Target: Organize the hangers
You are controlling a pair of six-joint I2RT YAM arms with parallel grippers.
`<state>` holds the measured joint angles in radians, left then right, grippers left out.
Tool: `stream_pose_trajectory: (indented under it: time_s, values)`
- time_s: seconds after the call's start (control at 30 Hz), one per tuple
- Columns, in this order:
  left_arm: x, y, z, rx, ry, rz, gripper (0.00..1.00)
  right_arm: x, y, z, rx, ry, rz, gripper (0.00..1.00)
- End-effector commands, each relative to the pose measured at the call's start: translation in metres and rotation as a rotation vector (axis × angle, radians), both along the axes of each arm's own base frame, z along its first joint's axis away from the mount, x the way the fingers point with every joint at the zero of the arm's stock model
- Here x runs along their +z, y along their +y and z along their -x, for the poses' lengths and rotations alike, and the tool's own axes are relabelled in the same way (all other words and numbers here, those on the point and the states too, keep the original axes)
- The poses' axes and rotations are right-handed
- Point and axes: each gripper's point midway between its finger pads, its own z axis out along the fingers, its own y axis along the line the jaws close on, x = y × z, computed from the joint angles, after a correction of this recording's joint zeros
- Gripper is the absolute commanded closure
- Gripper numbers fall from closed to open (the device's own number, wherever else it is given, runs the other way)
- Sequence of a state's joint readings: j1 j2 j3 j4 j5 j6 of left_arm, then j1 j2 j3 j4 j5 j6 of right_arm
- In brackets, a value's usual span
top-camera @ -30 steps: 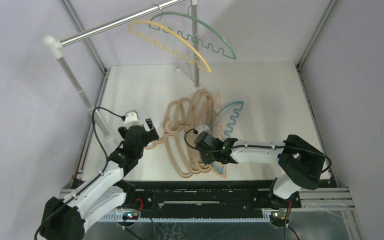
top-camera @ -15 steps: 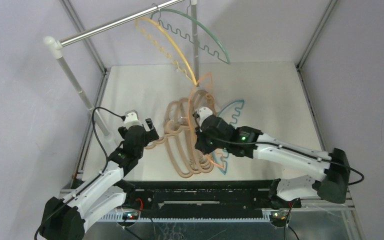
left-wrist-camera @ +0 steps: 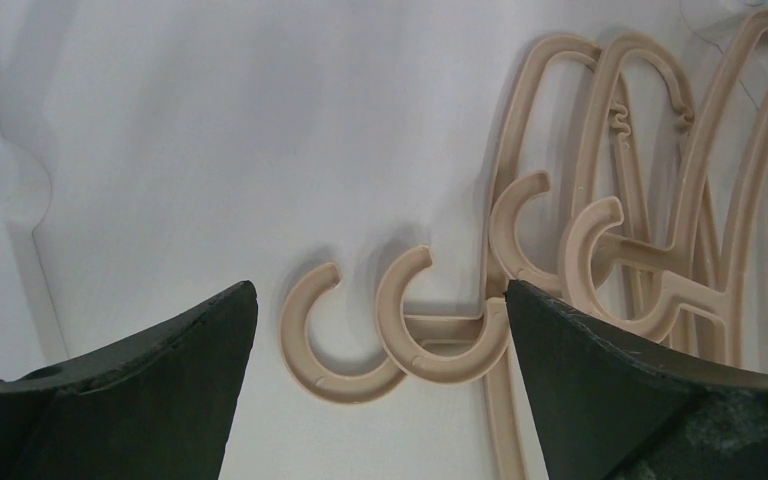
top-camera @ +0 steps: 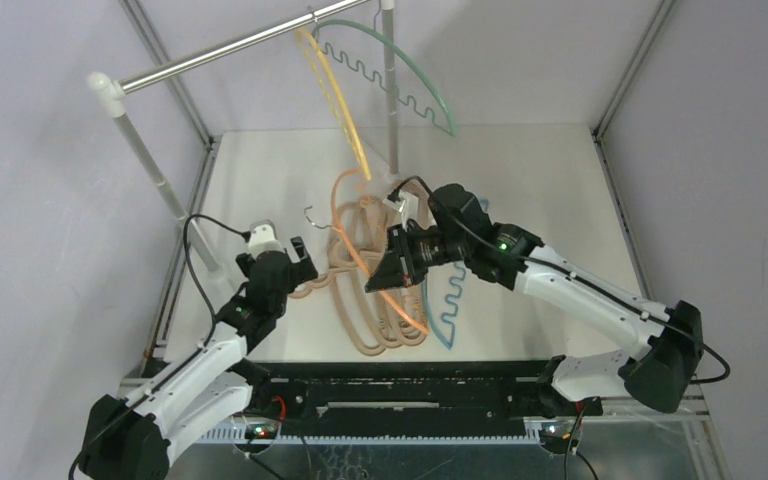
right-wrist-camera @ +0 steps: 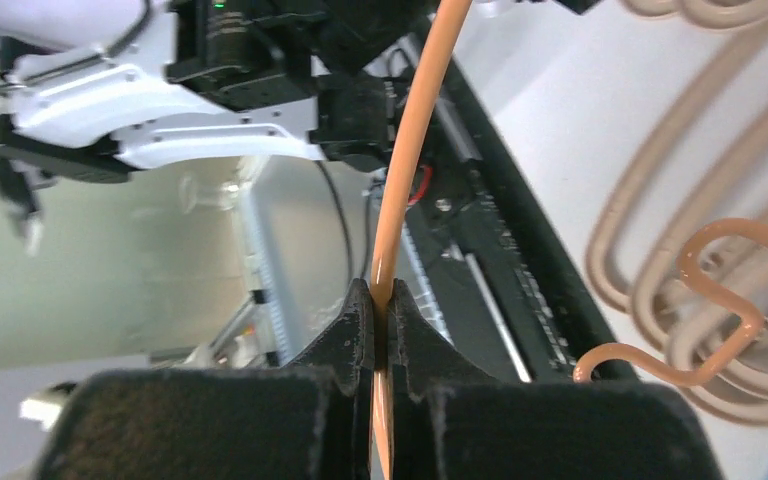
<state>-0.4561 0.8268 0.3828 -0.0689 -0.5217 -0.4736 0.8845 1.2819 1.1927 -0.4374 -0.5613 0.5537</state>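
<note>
Orange hanger [right-wrist-camera: 412,140] is clamped between right gripper [right-wrist-camera: 381,325] jaws; left gripper [left-wrist-camera: 380,300] jaws stand apart above beige hangers [left-wrist-camera: 345,380].

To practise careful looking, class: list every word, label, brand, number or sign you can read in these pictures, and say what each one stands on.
None: no word, label, brand, number or sign can be read in any view.
The beige hangers, the orange hanger pinched in the right gripper and the silver rail are all plain.
The green light on the right arm is a lamp, not a sign.
</note>
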Motion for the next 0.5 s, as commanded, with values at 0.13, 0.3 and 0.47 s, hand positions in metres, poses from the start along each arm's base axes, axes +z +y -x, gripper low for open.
stream_pose_trajectory:
  time_s: [0.13, 0.3, 0.47]
  values:
    - [0.018, 0.001, -0.004, 0.023, -0.063, 0.028, 0.00, 0.114, 0.033, 0.018, 0.254, -0.019, -0.353, 1.00]
    - [0.020, 0.002, -0.004, 0.026, -0.068, 0.028, 0.01, 0.148, 0.046, 0.023, 0.312, -0.033, -0.425, 1.00]
    - [0.019, 0.002, -0.004, 0.026, -0.066, 0.029, 0.00, 0.172, 0.058, 0.011, 0.295, -0.053, -0.486, 1.00]
